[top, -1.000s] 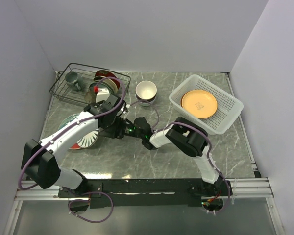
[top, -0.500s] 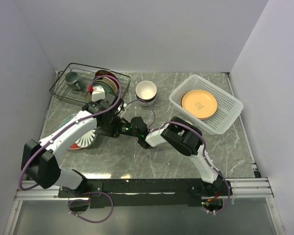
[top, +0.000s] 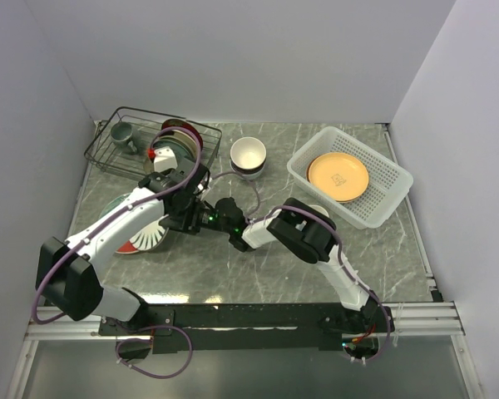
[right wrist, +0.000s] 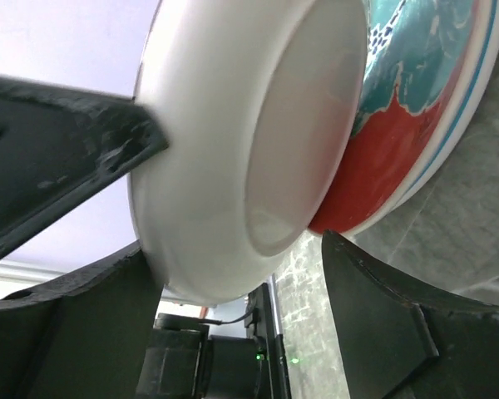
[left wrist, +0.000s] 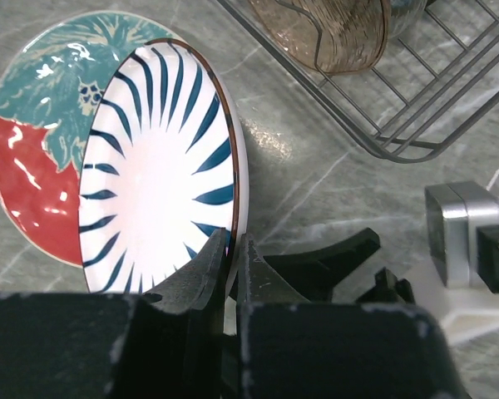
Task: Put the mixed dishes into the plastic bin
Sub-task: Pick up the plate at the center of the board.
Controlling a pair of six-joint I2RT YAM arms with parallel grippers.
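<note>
A navy-striped white plate (left wrist: 162,174) stands tilted up off a red and teal plate (left wrist: 33,183) at the table's left (top: 137,229). My left gripper (left wrist: 231,241) is shut on the striped plate's near rim; it also shows in the top view (top: 185,218). My right gripper (right wrist: 241,258) is open, and its jaws straddle the plate's white underside (right wrist: 233,125), with the red plate (right wrist: 399,150) behind; it sits right of the left gripper (top: 224,218). The white plastic bin (top: 382,195) at the right holds an orange plate (top: 338,176).
A cream-and-dark bowl (top: 248,156) stands at mid-back. The black wire rack (top: 141,137) at the back left holds a grey-green mug (top: 121,131) and upright plates (top: 181,141). The rack's corner (left wrist: 416,108) is close beyond the striped plate.
My right gripper has moved left, up to the left gripper and the striped plate. My left gripper has stayed nearly in place with the plate's rim in it.
</note>
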